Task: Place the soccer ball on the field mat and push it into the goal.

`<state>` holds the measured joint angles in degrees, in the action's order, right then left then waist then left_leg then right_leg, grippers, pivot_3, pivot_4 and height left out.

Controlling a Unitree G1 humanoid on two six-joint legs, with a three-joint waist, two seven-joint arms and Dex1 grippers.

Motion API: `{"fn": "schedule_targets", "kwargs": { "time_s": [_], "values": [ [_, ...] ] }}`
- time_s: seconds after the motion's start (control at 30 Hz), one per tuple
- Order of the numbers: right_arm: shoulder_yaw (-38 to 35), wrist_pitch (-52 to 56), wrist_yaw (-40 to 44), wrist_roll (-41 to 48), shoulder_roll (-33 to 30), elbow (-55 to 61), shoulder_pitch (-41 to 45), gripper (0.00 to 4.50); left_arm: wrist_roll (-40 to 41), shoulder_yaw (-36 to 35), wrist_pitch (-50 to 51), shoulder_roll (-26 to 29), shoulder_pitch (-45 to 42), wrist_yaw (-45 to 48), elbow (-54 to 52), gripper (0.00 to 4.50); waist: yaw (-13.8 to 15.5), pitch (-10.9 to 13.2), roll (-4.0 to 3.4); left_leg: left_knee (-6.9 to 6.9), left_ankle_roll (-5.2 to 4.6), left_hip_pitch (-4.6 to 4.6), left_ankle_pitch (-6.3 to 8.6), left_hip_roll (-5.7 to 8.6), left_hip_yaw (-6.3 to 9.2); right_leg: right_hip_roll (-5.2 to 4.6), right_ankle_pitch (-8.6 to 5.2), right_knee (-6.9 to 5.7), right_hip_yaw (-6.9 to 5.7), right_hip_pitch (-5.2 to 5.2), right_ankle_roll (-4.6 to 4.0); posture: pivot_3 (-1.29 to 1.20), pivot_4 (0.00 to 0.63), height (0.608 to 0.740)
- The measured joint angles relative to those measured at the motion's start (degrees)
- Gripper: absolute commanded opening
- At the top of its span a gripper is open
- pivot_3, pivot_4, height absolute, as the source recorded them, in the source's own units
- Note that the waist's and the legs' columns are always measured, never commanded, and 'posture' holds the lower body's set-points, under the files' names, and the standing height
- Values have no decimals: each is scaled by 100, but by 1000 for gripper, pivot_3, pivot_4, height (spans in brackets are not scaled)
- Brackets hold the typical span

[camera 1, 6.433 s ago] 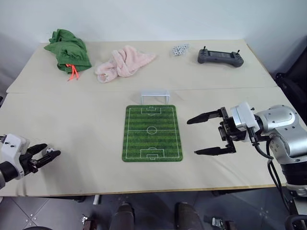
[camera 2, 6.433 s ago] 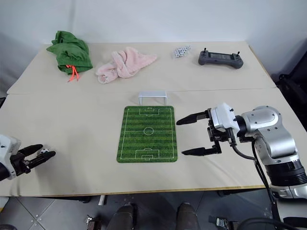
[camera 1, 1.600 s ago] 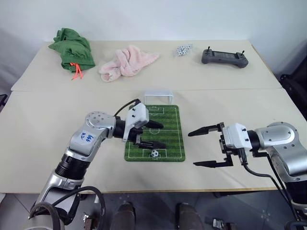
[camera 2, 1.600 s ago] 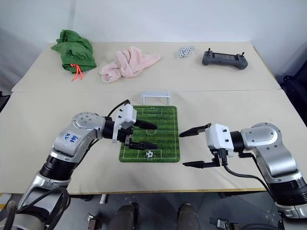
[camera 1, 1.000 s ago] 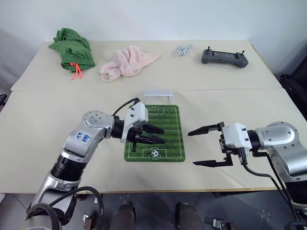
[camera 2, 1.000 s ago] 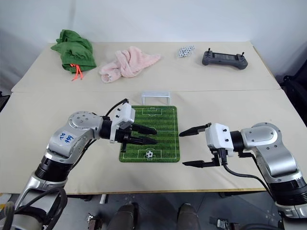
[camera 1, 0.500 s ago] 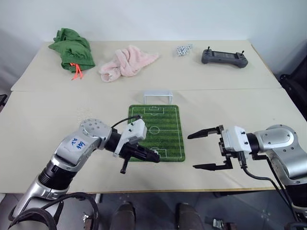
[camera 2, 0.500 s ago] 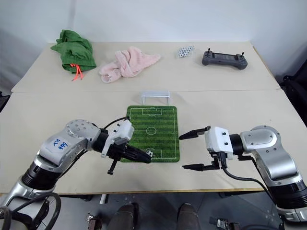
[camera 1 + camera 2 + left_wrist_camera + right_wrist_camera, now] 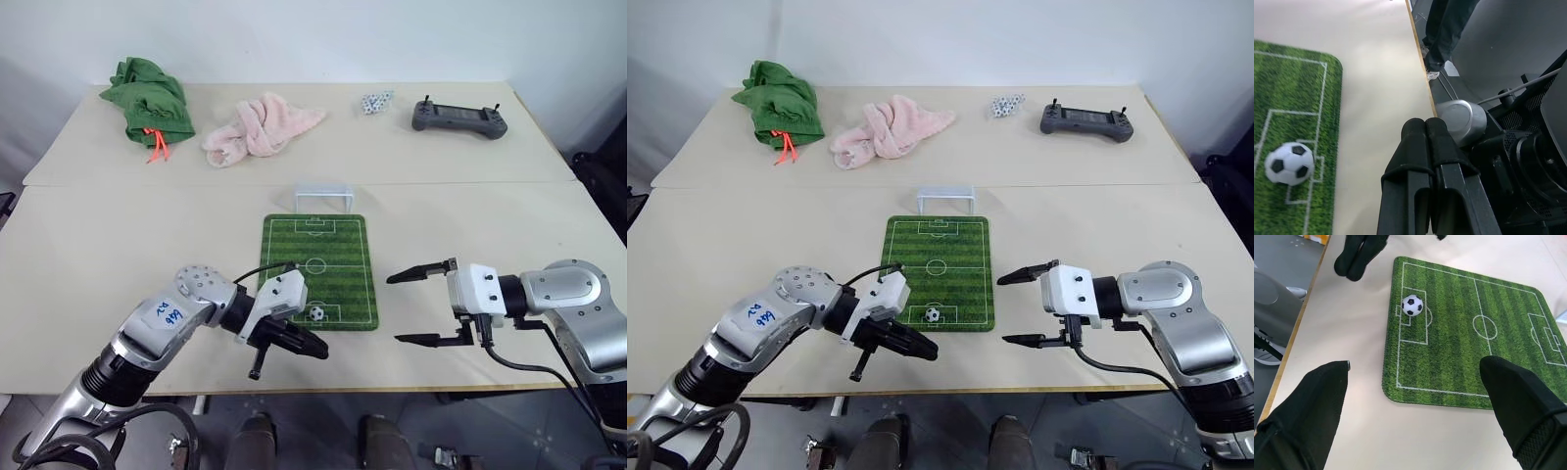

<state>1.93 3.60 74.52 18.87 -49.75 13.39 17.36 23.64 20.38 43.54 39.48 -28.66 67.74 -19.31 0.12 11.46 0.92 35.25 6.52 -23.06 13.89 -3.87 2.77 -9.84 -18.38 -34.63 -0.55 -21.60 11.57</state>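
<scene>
Near the front edge of the field mat (image 9: 319, 270), off its near-left corner, hovered the left gripper (image 9: 312, 347) with jaws pressed fully together, holding nothing, tips aimed toward the mat's right side. Right of the mat, fingertips just off its edge, hung the right gripper (image 9: 409, 308), jaws spread wide and empty, pointing back toward the mat. On the mat, inside the near penalty box, sat the soccer ball (image 9: 317, 313), free of both grippers. Just beyond the mat's far edge stood the goal (image 9: 324, 196), untouched. Farther beyond the mat lay a pink towel (image 9: 262, 127), a green cloth (image 9: 147, 96), small white dice (image 9: 373, 101) and a dark controller (image 9: 459, 116).
</scene>
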Motion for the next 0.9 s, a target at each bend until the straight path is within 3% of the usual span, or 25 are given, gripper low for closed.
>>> {"fn": "schedule_targets", "kwargs": {
  "time_s": [0.73,0.83,0.9],
  "values": [
    [-73,291,-260,398,-1,255,-69,4500,-238,-4,-210,-114,215,-553,104,20,7,0,0,-1,0,0,0,0,0,0,0,1,0,0,0,0,150,740],
    [-76,290,-261,404,-6,256,-75,4500,-409,-2,-442,-233,190,-672,413,20,13,0,0,0,0,0,0,0,0,0,0,1,0,0,0,0,150,740],
    [-102,302,-265,423,-13,269,-100,4500,-712,-1,-844,-532,-62,-995,1158,20,51,0,0,6,0,0,0,0,0,0,0,0,0,0,0,0,150,740]
  ]
}}
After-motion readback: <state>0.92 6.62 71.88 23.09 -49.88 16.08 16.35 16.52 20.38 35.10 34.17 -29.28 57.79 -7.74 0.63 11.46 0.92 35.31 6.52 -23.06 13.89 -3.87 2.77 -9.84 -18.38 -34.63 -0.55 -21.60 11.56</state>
